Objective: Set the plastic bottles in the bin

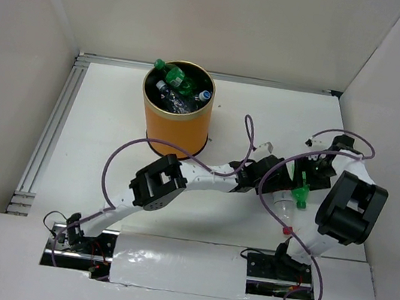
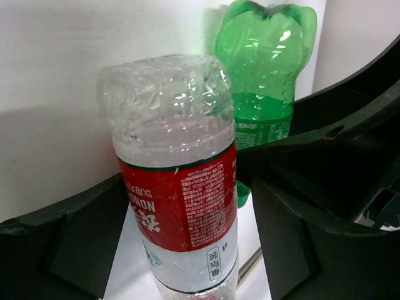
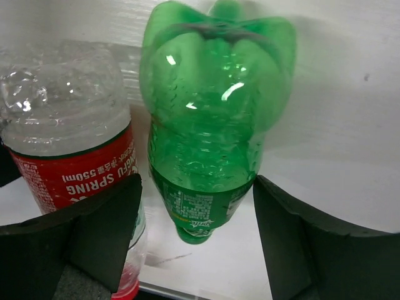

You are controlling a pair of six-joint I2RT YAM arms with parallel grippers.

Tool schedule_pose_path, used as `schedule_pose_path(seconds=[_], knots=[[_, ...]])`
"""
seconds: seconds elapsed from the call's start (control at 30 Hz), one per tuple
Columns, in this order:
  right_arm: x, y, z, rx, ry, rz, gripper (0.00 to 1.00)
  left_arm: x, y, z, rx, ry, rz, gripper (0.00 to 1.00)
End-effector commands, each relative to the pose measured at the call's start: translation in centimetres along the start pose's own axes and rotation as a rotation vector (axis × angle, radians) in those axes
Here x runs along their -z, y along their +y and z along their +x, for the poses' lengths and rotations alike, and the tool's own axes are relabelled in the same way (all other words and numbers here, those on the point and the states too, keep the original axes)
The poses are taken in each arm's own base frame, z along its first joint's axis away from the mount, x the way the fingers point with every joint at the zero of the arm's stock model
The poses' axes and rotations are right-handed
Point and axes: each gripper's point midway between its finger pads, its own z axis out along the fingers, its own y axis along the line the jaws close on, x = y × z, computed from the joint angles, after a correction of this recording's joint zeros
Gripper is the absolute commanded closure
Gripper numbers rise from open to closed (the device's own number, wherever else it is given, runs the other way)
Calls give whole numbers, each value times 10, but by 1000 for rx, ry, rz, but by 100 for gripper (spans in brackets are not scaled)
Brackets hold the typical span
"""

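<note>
A clear bottle with a red label (image 2: pixel 181 206) and a red cap lies on the white table, and a green bottle (image 3: pixel 206 125) lies right beside it. From above, the red-labelled bottle (image 1: pixel 282 206) and the green bottle (image 1: pixel 301 193) lie at centre right. My left gripper (image 2: pixel 190 212) is open, with its fingers on either side of the red-labelled bottle. My right gripper (image 3: pixel 197 212) is open, with its fingers close on either side of the green bottle. The orange bin (image 1: pixel 175 127) stands at the back left with several bottles (image 1: pixel 176 85) inside it.
An aluminium rail (image 1: pixel 55 127) runs along the table's left edge. White walls enclose the back and both sides. The two arms meet closely at centre right, the left gripper (image 1: pixel 273 178) beside the right gripper (image 1: pixel 307 175). Purple cables loop over both arms.
</note>
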Motion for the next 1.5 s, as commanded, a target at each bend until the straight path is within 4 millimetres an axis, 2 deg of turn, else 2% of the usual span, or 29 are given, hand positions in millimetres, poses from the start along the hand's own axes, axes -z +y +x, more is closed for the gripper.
schedule_pose_path(seconds=[0.0,0.03,0.07,0.13,0.23,0.33,0.43,0.5,0.53,0.57,0.7,0.73,0.87,0.9,0.93,0.97,1.03,1.07,1.1,1.13,1.17,1.2,1.23,1.3,1.33,1.37,1.4,1.43,1.47], knots=[[-3,6,-3,37,-24,-48,22,1,-10,-3,-52,-31,15,11],[-3,14,-2,42,-29,-91,22,8,-15,-9,-78,-46,22,11],[1,21,1,46,-23,-121,22,11,2,-6,-87,-40,-33,11],[1,33,7,63,-25,-179,22,19,16,-8,-118,-50,-77,11],[9,34,-1,69,-67,-165,22,32,43,-7,-141,-48,-150,11],[12,35,-6,44,-91,-162,22,33,66,5,-186,-14,-219,11],[16,36,-16,52,-124,-176,22,30,68,18,-241,19,-254,12],[16,38,-17,52,-128,-184,21,32,70,24,-272,37,-275,13],[17,39,-15,49,-121,-188,21,30,79,25,-290,38,-297,13],[17,41,-16,49,-126,-198,21,31,74,29,-295,43,-291,13],[14,46,-9,47,-109,-220,20,28,102,35,-336,73,-381,19],[17,48,-11,52,-125,-225,20,30,109,36,-340,80,-400,23],[22,52,-16,78,-161,-245,14,50,124,35,-401,101,-420,54],[25,54,-18,91,-176,-248,11,54,125,32,-431,95,-412,81],[25,54,-18,91,-176,-248,8,60,130,29,-448,89,-426,92],[27,52,-22,101,-195,-237,5,70,135,28,-463,97,-438,98],[25,47,-19,115,-191,-204,0,85,142,18,-497,96,-457,100],[26,44,-22,123,-203,-186,0,96,160,18,-527,98,-485,100],[23,42,-21,125,-203,-175,0,105,156,15,-543,94,-467,100],[23,39,-19,128,-202,-150,0,125,127,-4,-585,35,-403,100],[19,38,-16,127,-195,-144,0,134,117,-12,-608,0,-361,100],[17,34,-16,131,-197,-124,0,159,80,-36,-618,-89,-290,100],[19,31,-19,138,-210,-106,0,174,62,-49,-636,-136,-262,100],[13,32,-13,135,-204,-110,0,204,15,-92,-682,-274,-183,100],[11,27,-13,130,-209,-93,0,237,-15,-120,-714,-377,-134,100],[11,27,-13,130,-209,-93,0,240,-23,-133,-727,-423,-130,100],[11,26,-15,142,-217,-87,0,272,-48,-156,-711,-509,-78,100],[11,28,-16,143,-224,-99,0,293,-69,-186,-685,-604,-36,100],[9,26,-17,144,-226,-98,0,310,-81,-203,-682,-656,-15,100]])
